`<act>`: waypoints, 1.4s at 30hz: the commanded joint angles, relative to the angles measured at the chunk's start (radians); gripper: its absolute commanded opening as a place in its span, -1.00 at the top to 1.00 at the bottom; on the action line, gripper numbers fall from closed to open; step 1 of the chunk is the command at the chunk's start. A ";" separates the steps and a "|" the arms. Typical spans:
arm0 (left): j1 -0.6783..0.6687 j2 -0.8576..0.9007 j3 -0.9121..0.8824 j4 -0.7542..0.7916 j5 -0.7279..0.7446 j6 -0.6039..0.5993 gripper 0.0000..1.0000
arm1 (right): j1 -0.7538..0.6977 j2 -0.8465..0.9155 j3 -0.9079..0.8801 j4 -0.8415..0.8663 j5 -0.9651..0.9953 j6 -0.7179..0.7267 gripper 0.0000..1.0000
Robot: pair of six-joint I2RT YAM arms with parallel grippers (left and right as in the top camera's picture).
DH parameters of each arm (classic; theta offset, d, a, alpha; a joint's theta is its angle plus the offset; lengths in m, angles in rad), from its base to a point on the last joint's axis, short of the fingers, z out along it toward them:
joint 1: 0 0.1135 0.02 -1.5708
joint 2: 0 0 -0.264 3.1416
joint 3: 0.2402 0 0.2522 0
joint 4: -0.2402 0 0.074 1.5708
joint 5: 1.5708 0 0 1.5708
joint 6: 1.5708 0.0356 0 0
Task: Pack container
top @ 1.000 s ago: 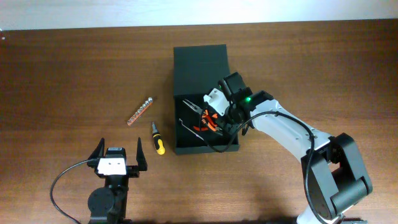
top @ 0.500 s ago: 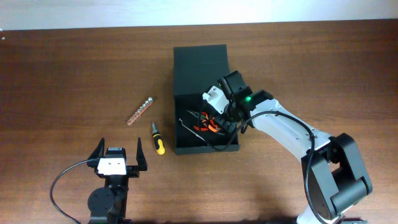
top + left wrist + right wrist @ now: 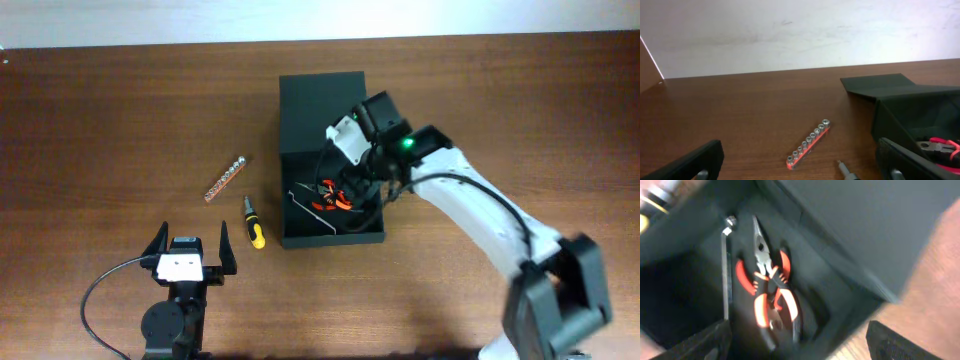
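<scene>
One container (image 3: 300,228), dark and boxy, sits about mid-surface, its lid (image 3: 322,110) folded back toward the far edge and lying open. Inside, red-handled pliers (image 3: 767,287) lie on the floor of the box, with a thin bent metal rod (image 3: 725,270) just beside them on the left. Above the box interior hangs the right tool (image 3: 805,342), its fingers spread wide with nothing between them; the pliers lie free beneath it. Just outside the container's left wall, near its near corner, lies a yellow-handled screwdriver (image 3: 253,222). Farther left, apart from both, a strip of sockets (image 3: 225,178) lies at a slant on the bare surface (image 3: 100,130). Close to the near edge, well apart from the box, the left tool (image 3: 192,240) stands fully spread and holds nothing.
</scene>
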State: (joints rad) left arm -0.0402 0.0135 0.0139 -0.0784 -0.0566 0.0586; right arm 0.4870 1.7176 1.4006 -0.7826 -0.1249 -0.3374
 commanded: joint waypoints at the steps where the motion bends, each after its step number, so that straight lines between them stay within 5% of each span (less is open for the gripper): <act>1: -0.003 -0.007 -0.005 0.000 0.008 -0.002 -0.99 | -0.006 -0.152 0.045 -0.031 -0.002 0.034 -0.72; 10: -0.003 -0.007 -0.005 0.000 0.008 -0.002 -0.98 | -0.151 -0.495 0.043 -0.196 -0.003 0.093 -0.76; 16: -0.003 -0.007 -0.005 0.000 0.008 -0.002 -0.98 | -0.228 -0.694 0.007 -0.286 -0.002 0.093 -0.98; 32: -0.003 -0.007 -0.005 0.000 0.008 -0.002 -0.99 | -0.240 -1.299 -0.364 -0.290 0.005 0.295 -0.98; 42: -0.003 -0.007 -0.005 0.000 0.008 -0.002 -0.99 | -0.240 -1.415 -0.390 -0.292 0.005 0.294 -0.98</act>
State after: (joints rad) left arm -0.0402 0.0135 0.0139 -0.0784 -0.0563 0.0586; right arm 0.2558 0.3054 1.0233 -1.0779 -0.1219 -0.0555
